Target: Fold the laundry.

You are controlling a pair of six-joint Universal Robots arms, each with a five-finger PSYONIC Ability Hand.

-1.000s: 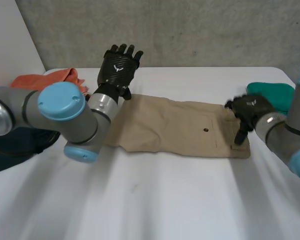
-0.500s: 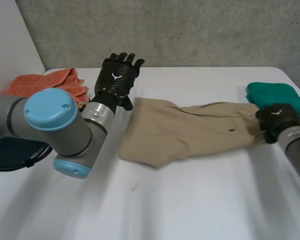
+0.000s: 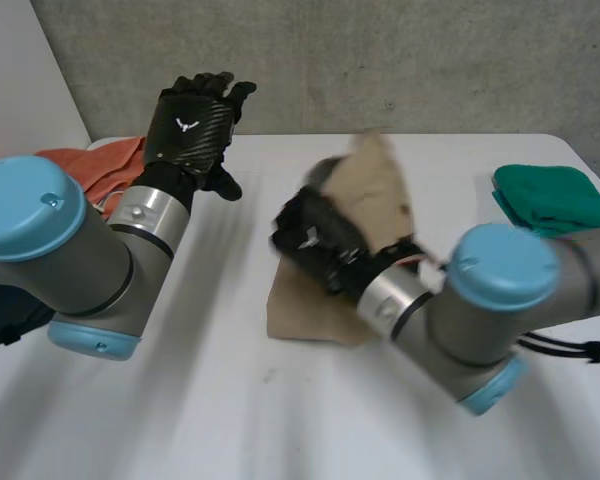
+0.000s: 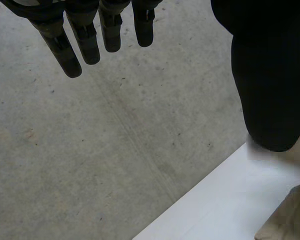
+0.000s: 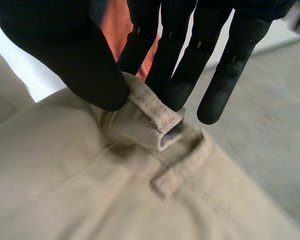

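- Spreading wide, the white table (image 3: 230, 420) lies bare along its near edge.
- Tan trousers (image 3: 380, 195) lie mid-table, one end lifted.
- Right hand (image 3: 315, 240) pinches their waistband edge.
- Left hand (image 3: 188, 135) hovers far left, fingers straight, holding nothing.

head: high, down on table (image 3: 280, 430) | left wrist: toward wall (image 4: 90, 150) | right wrist: close on shared cloth (image 5: 90, 190)
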